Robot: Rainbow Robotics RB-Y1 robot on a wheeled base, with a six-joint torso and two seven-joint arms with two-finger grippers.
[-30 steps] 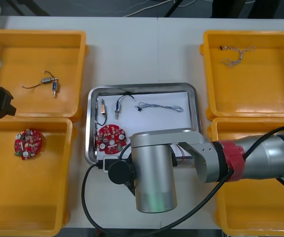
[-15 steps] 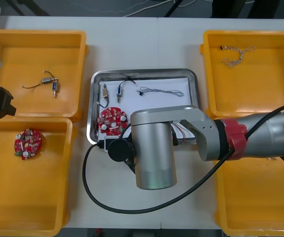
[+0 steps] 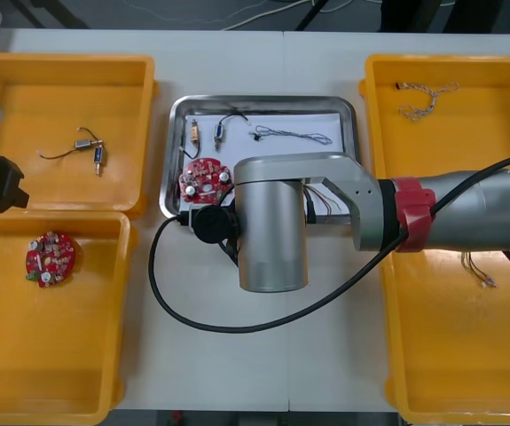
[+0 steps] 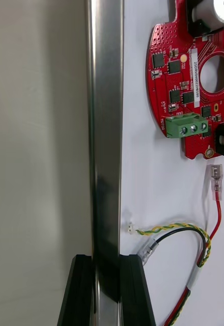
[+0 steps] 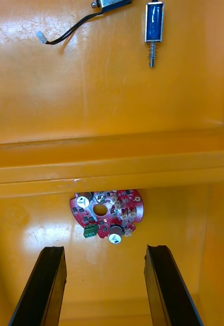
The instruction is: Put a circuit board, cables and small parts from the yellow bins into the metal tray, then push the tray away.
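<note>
The metal tray (image 3: 263,100) lies between the far bins and holds a red circuit board (image 3: 204,180), a blue and white cable (image 3: 294,135), a black cable (image 3: 226,126) and a red and yellow cable (image 3: 323,202). My right arm (image 3: 272,231) covers the tray's near edge. In the right wrist view my right gripper (image 4: 108,260) is shut on the tray's rim (image 4: 106,127), with the board (image 4: 186,91) and the red and yellow cable (image 4: 193,232) just inside. My left gripper (image 5: 104,252) hangs open over another board (image 5: 107,214) in the near-left bin.
The far-left bin (image 3: 24,67) holds small metal parts (image 3: 90,151) on black leads. A second board (image 3: 51,257) lies in the near-left bin. The far-right bin holds a twisted cable (image 3: 427,98); a cable (image 3: 476,266) lies in the near-right bin.
The tray has slid away from me toward the table's far edge, with my right arm following it. The left arm has stayed still.
</note>
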